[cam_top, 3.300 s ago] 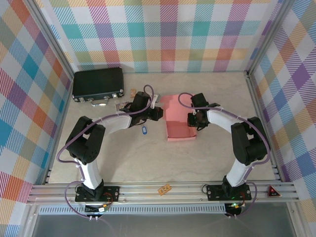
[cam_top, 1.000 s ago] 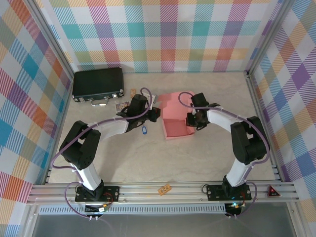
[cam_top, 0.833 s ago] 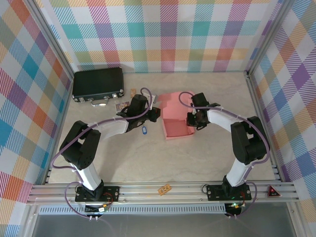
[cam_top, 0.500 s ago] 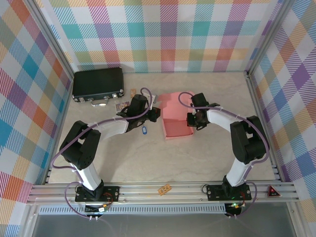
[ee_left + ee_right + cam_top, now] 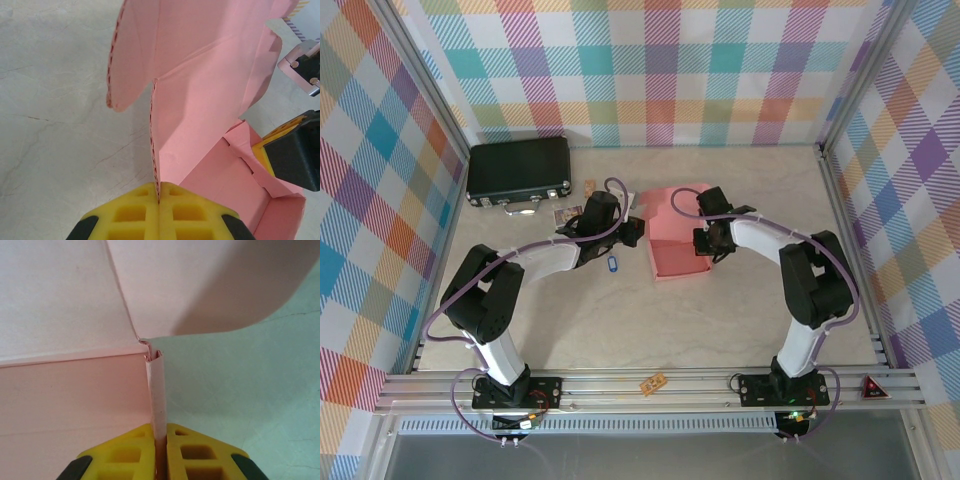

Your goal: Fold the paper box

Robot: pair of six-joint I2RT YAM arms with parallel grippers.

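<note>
The salmon-pink paper box [image 5: 677, 240] stands part-folded at the table's middle, its walls raised and its back lid flap up. My left gripper [image 5: 638, 232] is shut on the lid flap's left edge; in the left wrist view the yellow pads [image 5: 135, 215] pinch the flap's thin edge [image 5: 155, 150]. My right gripper [image 5: 704, 241] is shut on the right wall, and the right wrist view shows its pads [image 5: 190, 455] clamped on a doubled-over wall strip [image 5: 156, 390] beside the box floor [image 5: 75, 400].
A black hard case [image 5: 519, 172] with metal latches lies at the back left. A small blue tag [image 5: 612, 264] and small cards [image 5: 590, 186] lie near the left arm. Metal frame rails [image 5: 650, 385] bound the table's near edge.
The right gripper has shifted slightly left and back along the right wall over the last second. The box stands more upright than 3.3 s ago. The left gripper holds still.
</note>
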